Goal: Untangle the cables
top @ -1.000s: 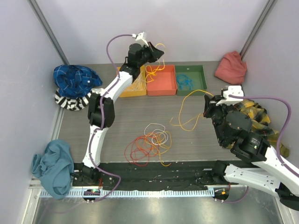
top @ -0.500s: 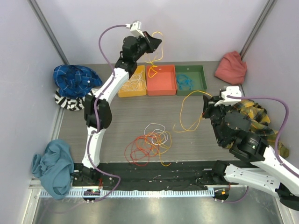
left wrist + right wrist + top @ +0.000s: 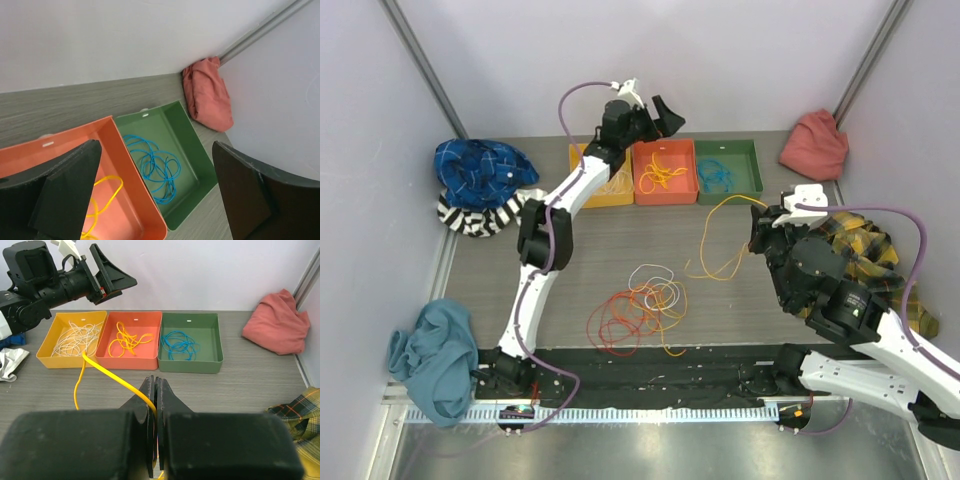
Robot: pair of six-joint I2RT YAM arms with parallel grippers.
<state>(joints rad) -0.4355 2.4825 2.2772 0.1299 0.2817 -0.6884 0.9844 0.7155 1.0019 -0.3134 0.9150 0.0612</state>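
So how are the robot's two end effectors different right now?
The left end effector has its fingers spread wide with nothing between them, while the right end effector is pinched shut on a yellow cable. The left one is raised at the far side of the table, by the orange tray; the right one sits nearer, over the table's right side. Both are black, with two fingers.

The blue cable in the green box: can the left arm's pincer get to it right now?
Probably yes. The left pincer hangs open up above the orange box, right beside the green box, and nothing covers the blue cable.
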